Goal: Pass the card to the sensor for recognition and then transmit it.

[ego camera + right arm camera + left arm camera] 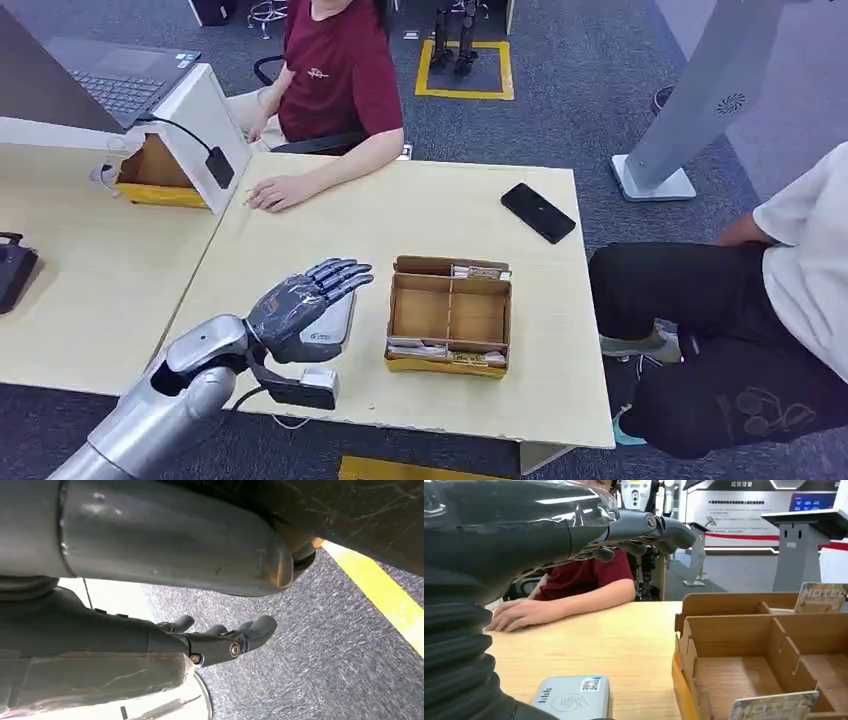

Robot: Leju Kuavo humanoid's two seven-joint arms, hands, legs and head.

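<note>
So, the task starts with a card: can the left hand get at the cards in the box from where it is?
Probably yes. The left hand hovers open over the sensor, the box stands right beside it, open-topped, and cards stand up along its edges with nothing between.

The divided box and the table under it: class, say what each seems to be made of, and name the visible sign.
The divided box looks like brown corrugated cardboard, matt: thin slotted partitions and raw cut edges show in the left wrist view. The table appears to be pale wood-effect board, smooth with a low sheen and faint grain lines; solid wood or laminate cannot be told.
</note>
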